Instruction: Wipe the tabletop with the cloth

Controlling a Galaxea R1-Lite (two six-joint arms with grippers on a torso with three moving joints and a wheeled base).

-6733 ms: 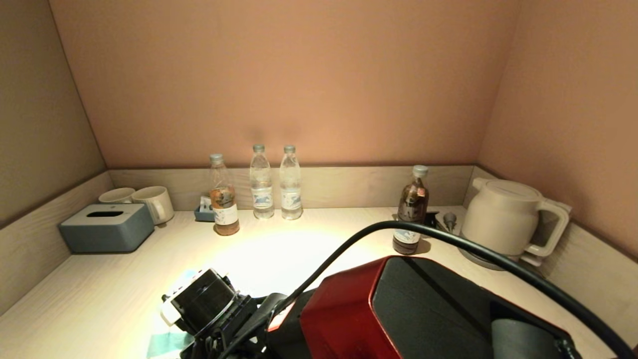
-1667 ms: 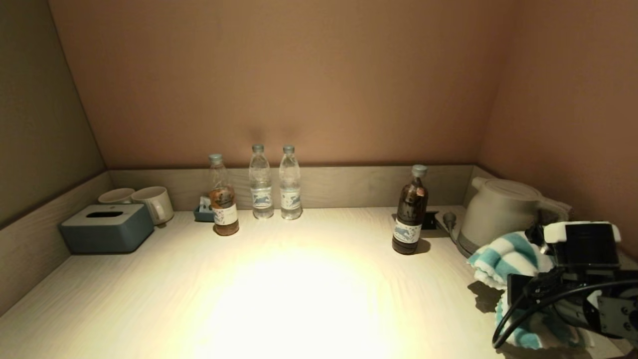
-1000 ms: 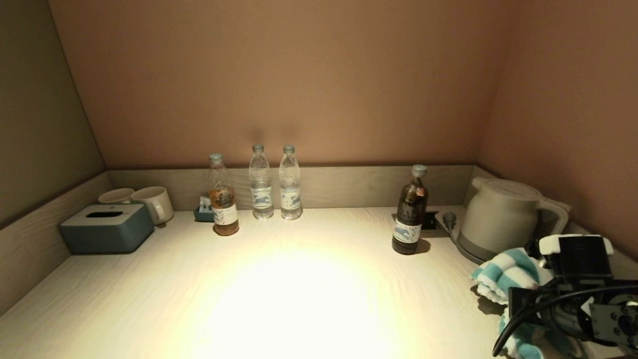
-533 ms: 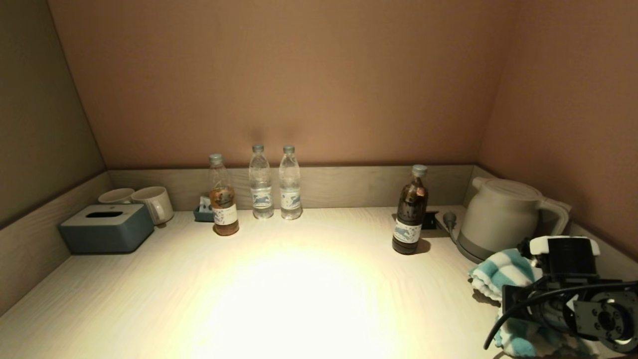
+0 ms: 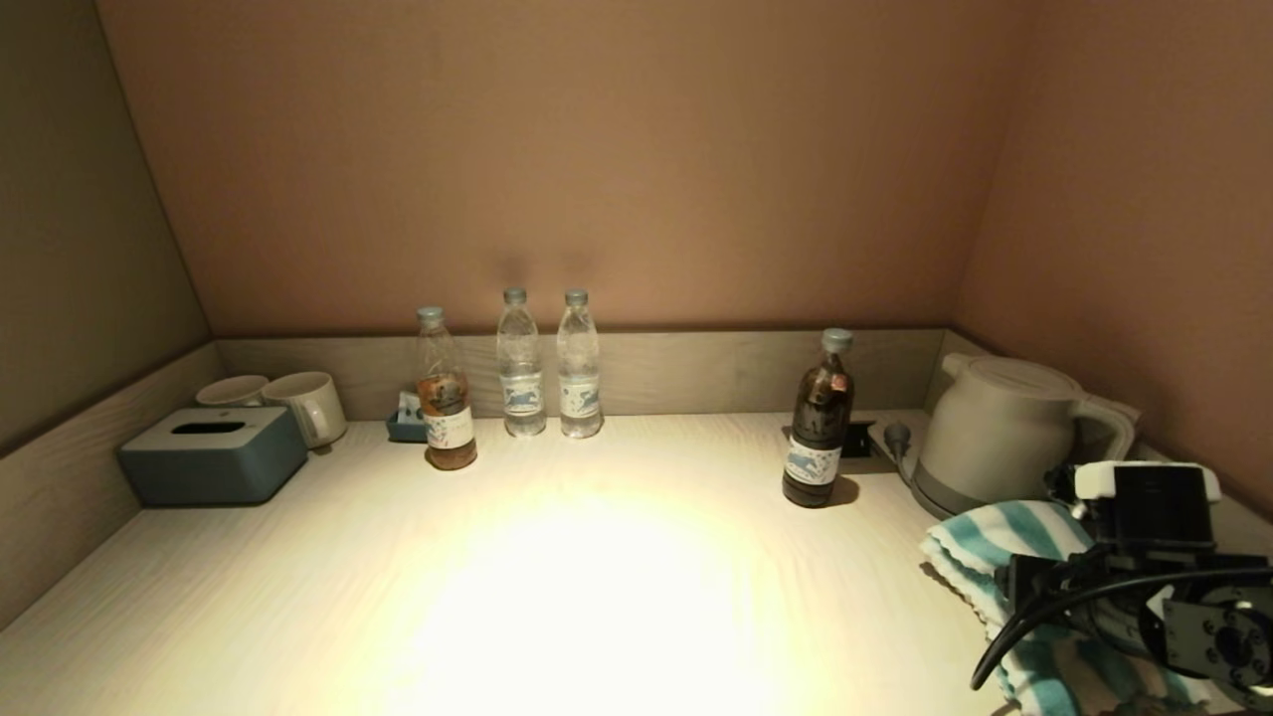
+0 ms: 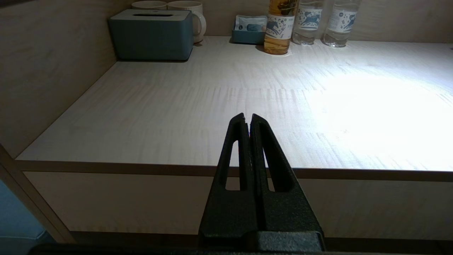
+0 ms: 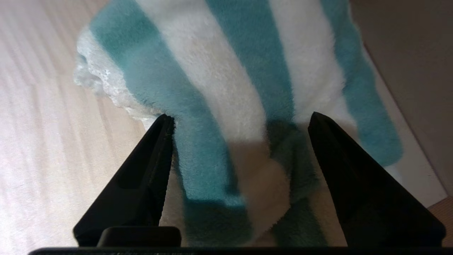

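The teal-and-white striped cloth (image 5: 995,542) lies on the pale wood-grain tabletop (image 5: 597,577) at the near right, just in front of the kettle. My right gripper (image 7: 240,118) is open right above the cloth (image 7: 226,71), one finger on each side of a raised fold; the jaws do not close on it. In the head view its wrist (image 5: 1144,517) covers the fingers. My left gripper (image 6: 247,118) is shut and empty, parked in front of the tabletop's front edge (image 6: 106,166), out of the head view.
A cream kettle (image 5: 1004,433) stands at the back right with a dark bottle (image 5: 820,423) beside it. Three bottles (image 5: 522,368) line the back rim. A grey-blue tissue box (image 5: 214,454) and two mugs (image 5: 308,403) sit at the back left.
My right arm carried the cloth from the near left to the near right. In the last half second the bunched, raised cloth has dropped and spread flatter on the tabletop.
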